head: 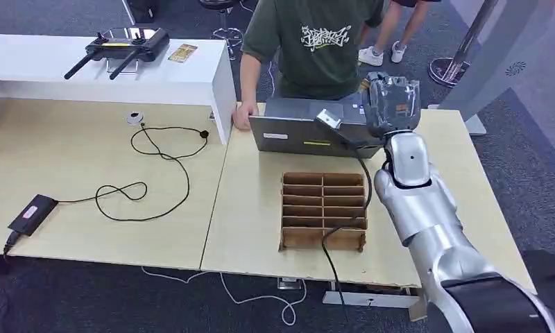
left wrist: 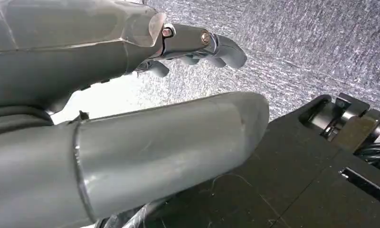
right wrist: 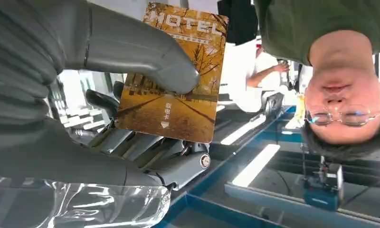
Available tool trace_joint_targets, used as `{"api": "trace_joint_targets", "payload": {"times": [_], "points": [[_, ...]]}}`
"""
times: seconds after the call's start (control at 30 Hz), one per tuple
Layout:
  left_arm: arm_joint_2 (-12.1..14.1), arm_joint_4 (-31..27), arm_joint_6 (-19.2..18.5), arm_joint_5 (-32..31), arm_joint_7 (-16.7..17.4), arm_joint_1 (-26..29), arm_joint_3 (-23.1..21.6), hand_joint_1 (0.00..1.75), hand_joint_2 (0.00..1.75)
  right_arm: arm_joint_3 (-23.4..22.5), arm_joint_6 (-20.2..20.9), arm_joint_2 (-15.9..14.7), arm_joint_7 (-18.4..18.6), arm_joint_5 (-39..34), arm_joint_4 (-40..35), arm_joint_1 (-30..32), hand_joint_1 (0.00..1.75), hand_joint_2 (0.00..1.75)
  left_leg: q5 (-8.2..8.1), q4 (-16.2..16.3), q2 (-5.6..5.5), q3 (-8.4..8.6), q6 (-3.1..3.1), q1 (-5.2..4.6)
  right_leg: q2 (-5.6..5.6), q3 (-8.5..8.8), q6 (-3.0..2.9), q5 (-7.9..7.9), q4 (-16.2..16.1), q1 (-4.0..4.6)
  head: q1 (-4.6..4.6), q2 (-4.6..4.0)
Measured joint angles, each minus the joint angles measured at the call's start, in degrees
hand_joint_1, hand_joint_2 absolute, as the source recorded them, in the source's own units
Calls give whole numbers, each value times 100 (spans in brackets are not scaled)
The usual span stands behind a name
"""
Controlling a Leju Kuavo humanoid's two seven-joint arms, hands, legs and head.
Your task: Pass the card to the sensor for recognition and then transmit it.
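Note:
My right hand (head: 393, 103) is raised at the far side of the table, above the open grey laptop. In the right wrist view it (right wrist: 107, 95) pinches a yellow hotel card (right wrist: 178, 90) between the thick thumb and the darker fingers (right wrist: 145, 147). The card shows autumn trees and is held up toward a person in a green shirt (head: 316, 41), who stands just behind the laptop. My left hand (left wrist: 131, 118) hangs over grey carpet, fingers (left wrist: 216, 47) apart from the thumb, holding nothing.
A brown cardboard divider tray (head: 323, 210) lies on the table in front of the laptop, with a black cable (head: 344, 208) running across it. A second card (head: 183, 53) and a black controller (head: 122, 45) sit on the white shelf. A power adapter (head: 32, 214) lies left.

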Motion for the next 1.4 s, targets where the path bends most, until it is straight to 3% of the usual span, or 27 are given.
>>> {"api": "trace_joint_targets", "payload": {"times": [0.33,0.5,0.57,1.13,1.4], "points": [[7,0,-17,-13,4,-2,0,0,0,-520,426,0,-627,-1572,-542,264,175,175,0,0,0,-1,0,0,0,0,0,0,0,0,0,0],[13,0,-33,-20,37,-7,0,0,0,-938,1154,26,-1005,-3115,-802,336,175,175,0,0,-1,-1,0,0,-1,0,0,0,0,0,0,0],[13,0,-33,-18,46,-8,0,0,0,-1060,1252,31,-1055,-3609,-863,346,175,175,0,0,-1,-1,0,0,-1,0,0,0,0,0,0,0],[13,0,-50,-18,138,-24,0,0,0,-1377,1569,-50,-1158,-5522,-879,357,175,175,0,0,1,0,0,0,1,-1,0,0,0,0,0,0],[13,0,-52,-9,140,-36,0,0,0,-1379,1611,-111,-1202,-5787,-874,395,175,175,0,0,1,0,0,0,1,-1,0,0,0,0,0,0]]}}
